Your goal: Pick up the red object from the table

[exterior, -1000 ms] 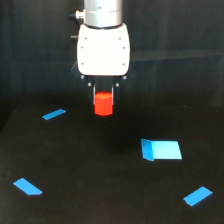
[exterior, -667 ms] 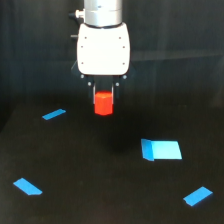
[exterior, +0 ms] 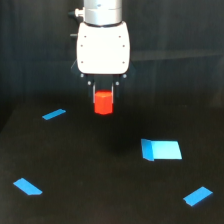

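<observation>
Now slightly higher, end effector clamped on red object, above table

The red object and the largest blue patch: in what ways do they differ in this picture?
The red object is a stubby, upright block with visible height; the largest blue patch is flat. The red object sits between the fingers of the tool, seemingly above the table; the blue patch lies on it, nearer the exterior view's right. The red object is orange-red and narrower; the patch is bright blue and wider. Both stand out sharply against the black surface.
</observation>
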